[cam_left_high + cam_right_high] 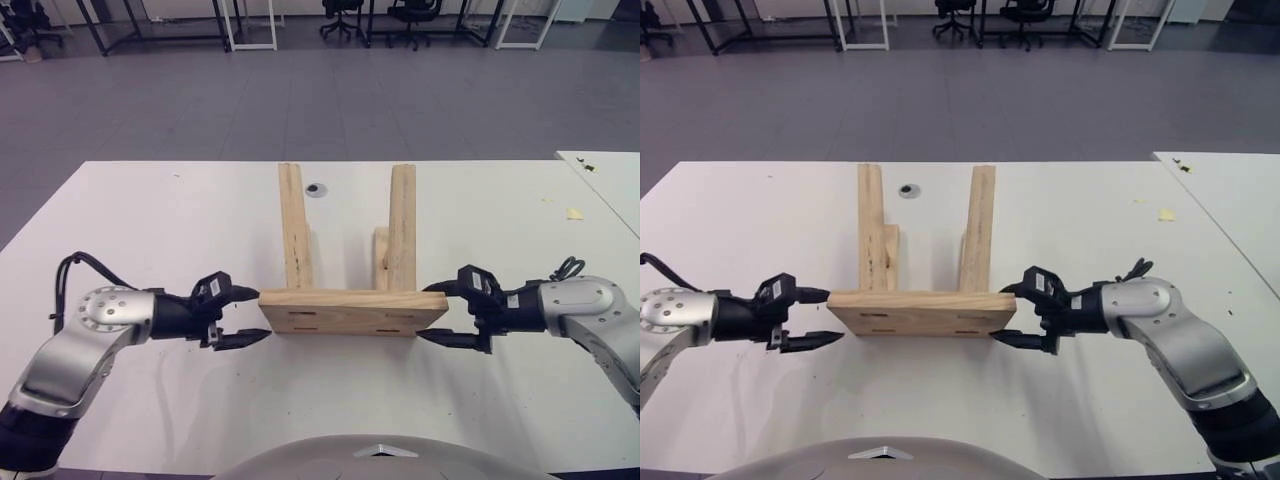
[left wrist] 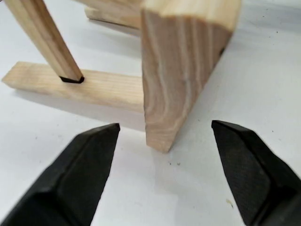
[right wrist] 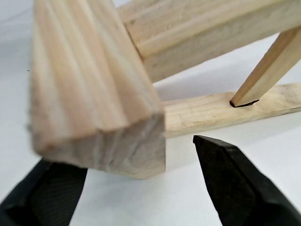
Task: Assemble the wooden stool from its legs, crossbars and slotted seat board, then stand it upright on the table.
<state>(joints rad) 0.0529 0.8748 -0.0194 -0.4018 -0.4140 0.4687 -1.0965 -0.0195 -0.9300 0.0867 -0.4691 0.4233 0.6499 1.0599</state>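
While the stool (image 1: 345, 270) lies on its side mid-surface (image 1: 150, 220), with the seat board (image 1: 352, 311) on edge toward the robot and the legs (image 1: 296, 225) pointing away, the left claw (image 1: 252, 316) and right claw (image 1: 443, 314) gape open at the board's two ends, gripping nothing. If one closes first, the stool could twist or skid. There is open room all around, and the surface's edges are well away.

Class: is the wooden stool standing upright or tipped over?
Tipped over: its seat board stands on edge and its legs lie along the table.
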